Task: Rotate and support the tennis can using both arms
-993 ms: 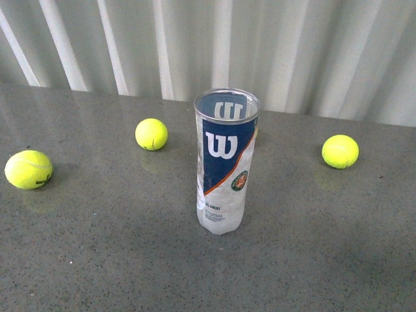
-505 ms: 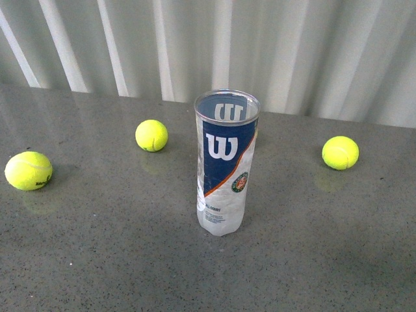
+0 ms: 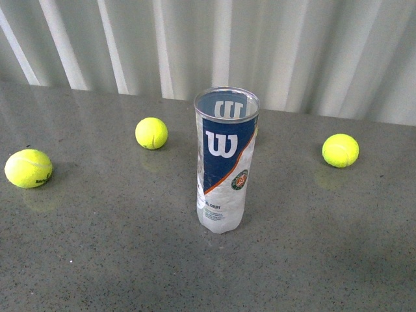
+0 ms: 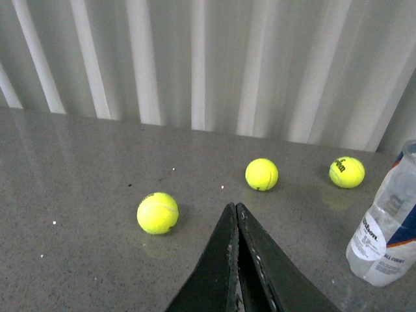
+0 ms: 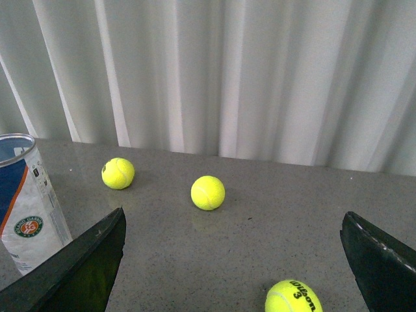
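Only partly framed, the tennis can (image 4: 389, 231) is cropped sideways.

Left hand (image 4: 235, 214) with two narrow matte-black fingers (image 4: 218, 266) tapering to points, pale scuffs and specks along their inner edges, right hand (image 5: 234, 253) with two broad black fingers (image 5: 91, 260), flat faces, lightly worn edges

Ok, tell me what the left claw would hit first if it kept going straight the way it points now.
Probably nothing soon. The shut left claw aims between two tennis balls, toward bare table and the white curtain behind. The tennis can stands well off to one side. Depth is hard to judge.
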Action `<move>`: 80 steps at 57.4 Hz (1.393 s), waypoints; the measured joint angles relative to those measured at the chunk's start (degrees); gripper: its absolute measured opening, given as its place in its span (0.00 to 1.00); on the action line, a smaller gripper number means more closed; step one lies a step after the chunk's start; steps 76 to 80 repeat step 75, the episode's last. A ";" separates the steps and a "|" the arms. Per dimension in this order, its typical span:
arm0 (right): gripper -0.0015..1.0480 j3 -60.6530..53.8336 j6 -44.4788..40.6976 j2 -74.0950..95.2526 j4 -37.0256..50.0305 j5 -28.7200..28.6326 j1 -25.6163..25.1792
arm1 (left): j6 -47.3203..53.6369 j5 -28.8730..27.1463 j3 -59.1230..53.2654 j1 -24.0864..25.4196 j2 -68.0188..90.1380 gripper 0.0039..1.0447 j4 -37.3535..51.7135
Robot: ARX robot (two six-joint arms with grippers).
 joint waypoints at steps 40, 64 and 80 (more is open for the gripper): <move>0.93 0.00 0.02 0.00 0.00 0.00 0.00 | 0.00 -0.11 0.02 0.00 -15.04 0.32 -14.60; 0.93 0.00 0.00 0.00 0.00 0.00 0.00 | 0.02 -0.11 0.02 0.00 -15.06 0.94 -14.64; 0.93 0.00 0.00 0.00 0.00 0.00 0.00 | 0.02 -0.11 0.02 0.00 -15.06 0.94 -14.64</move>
